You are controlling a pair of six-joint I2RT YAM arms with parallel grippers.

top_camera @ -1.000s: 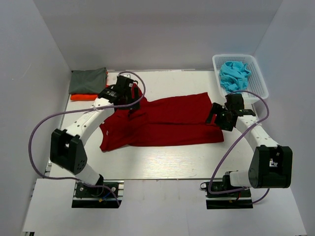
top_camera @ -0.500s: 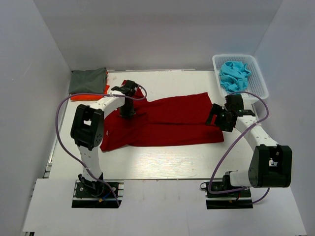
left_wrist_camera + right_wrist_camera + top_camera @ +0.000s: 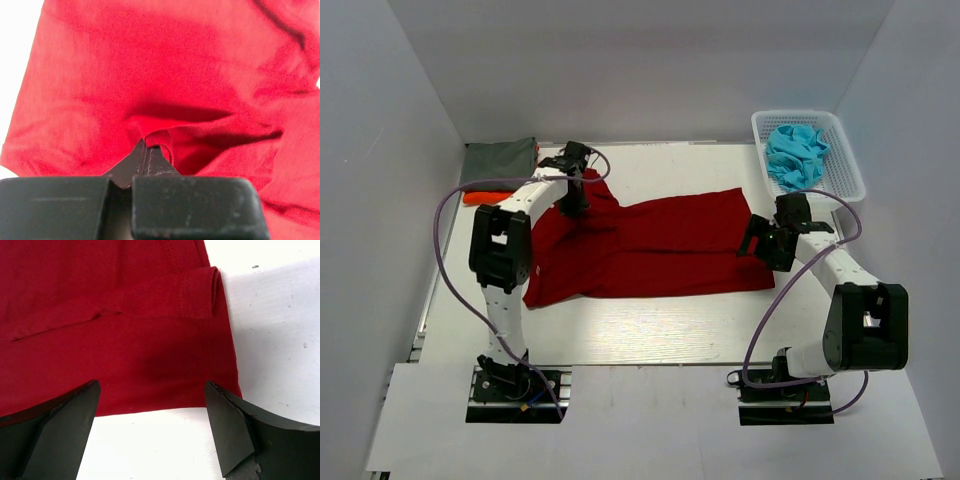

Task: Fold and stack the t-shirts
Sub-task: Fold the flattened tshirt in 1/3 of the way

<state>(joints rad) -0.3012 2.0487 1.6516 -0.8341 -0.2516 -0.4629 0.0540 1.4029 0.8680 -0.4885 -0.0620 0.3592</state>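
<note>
A dark red t-shirt (image 3: 660,245) lies spread across the middle of the table, folded lengthwise. My left gripper (image 3: 574,204) sits on its left end, jaws together, pinching a small raised fold of red cloth (image 3: 159,136) at the fingertips (image 3: 146,150). My right gripper (image 3: 758,246) hovers open over the shirt's right edge (image 3: 165,365), its fingers (image 3: 227,425) spread wide with nothing between them. A grey-green t-shirt (image 3: 500,162) lies folded on top of an orange one (image 3: 482,198) at the back left.
A white lattice basket (image 3: 850,165) at the back right holds crumpled turquoise t-shirts (image 3: 795,152). White walls close in the table on three sides. Purple cables loop beside each arm.
The left arm swung its elbow in from the table's left side, and its gripper went from open to shut on the red cloth. The right arm hardly moved.
</note>
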